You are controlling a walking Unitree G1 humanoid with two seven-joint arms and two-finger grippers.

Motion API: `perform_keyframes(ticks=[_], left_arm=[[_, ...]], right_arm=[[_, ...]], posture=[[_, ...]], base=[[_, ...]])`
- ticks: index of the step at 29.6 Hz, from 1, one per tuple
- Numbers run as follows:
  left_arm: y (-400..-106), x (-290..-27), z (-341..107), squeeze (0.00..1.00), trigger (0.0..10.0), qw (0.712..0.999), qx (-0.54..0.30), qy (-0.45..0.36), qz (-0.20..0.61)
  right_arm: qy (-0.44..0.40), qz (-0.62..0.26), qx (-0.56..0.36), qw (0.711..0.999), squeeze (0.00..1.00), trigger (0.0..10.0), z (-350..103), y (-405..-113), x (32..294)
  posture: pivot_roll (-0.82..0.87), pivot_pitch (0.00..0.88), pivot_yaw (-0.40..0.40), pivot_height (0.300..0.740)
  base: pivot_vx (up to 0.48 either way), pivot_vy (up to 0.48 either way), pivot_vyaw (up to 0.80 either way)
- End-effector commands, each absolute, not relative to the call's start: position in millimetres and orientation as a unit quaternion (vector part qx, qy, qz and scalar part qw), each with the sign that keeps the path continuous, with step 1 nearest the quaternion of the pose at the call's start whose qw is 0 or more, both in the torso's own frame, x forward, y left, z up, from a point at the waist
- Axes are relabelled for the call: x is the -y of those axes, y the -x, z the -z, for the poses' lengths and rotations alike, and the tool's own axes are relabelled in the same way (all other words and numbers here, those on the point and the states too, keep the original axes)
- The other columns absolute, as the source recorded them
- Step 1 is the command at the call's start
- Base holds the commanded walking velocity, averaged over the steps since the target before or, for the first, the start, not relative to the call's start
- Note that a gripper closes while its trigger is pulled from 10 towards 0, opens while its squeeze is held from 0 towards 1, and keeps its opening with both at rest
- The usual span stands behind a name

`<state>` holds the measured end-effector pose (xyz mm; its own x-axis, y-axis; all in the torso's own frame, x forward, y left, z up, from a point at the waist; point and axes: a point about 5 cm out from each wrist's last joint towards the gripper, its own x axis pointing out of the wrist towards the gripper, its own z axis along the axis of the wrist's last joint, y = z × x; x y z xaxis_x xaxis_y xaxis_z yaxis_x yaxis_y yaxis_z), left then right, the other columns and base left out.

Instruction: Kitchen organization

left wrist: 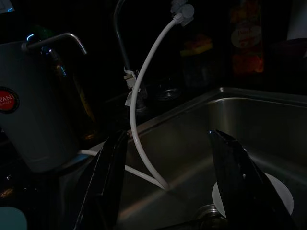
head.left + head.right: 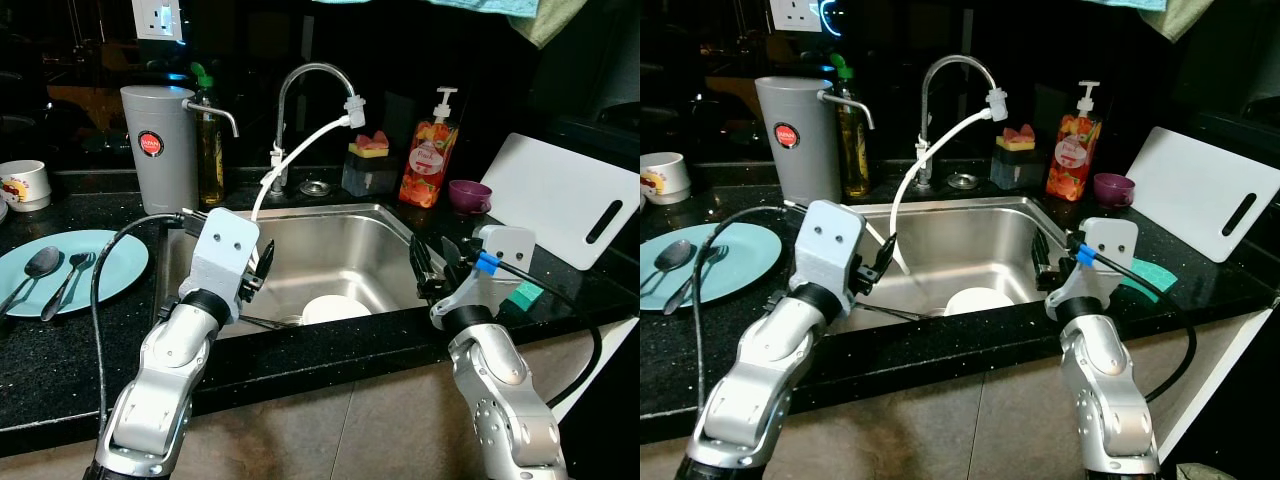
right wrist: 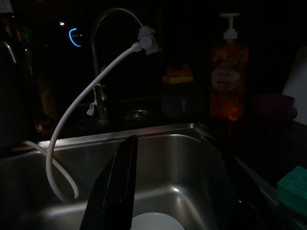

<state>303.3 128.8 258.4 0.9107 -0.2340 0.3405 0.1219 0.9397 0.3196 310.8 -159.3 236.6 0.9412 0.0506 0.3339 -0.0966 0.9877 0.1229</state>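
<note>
Sink (image 2: 380,225) steel, just ahead of both sets of fingers | white plate (image 2: 335,308) on sink floor, between and beyond fingertips | left gripper (image 1: 168,187) spread apart, empty | right gripper (image 3: 187,191) spread apart, empty | white hose (image 2: 290,160) beyond left fingers

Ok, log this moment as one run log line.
left pincer: open, over steel sink | right pincer: open, at sink's right rim | white round plate: in sink
</note>
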Motion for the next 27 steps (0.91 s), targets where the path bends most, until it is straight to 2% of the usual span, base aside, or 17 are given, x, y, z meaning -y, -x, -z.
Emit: perform_keyframes(ticks=[1,27], left_arm=[[-304.4,-125.3,-258.9,0.00,10.0,0.965,0.190,-0.152,0.097],[-305.0,-125.8,-258.5,0.00,10.0,0.965,0.191,-0.151,0.097]], right_arm=[[-0.065,-0.033,0.171,0.983,0.00,10.0,-238.0,-310.4,160.6],[-0.065,-0.032,0.171,0.983,0.00,10.0,-237.5,-310.8,160.9]], posture=[[0.17,0.020,-0.103,0.740],[0.17,0.020,-0.102,0.740]], base=[[0.000,0.000,0.00],[0.000,0.000,0.00]])
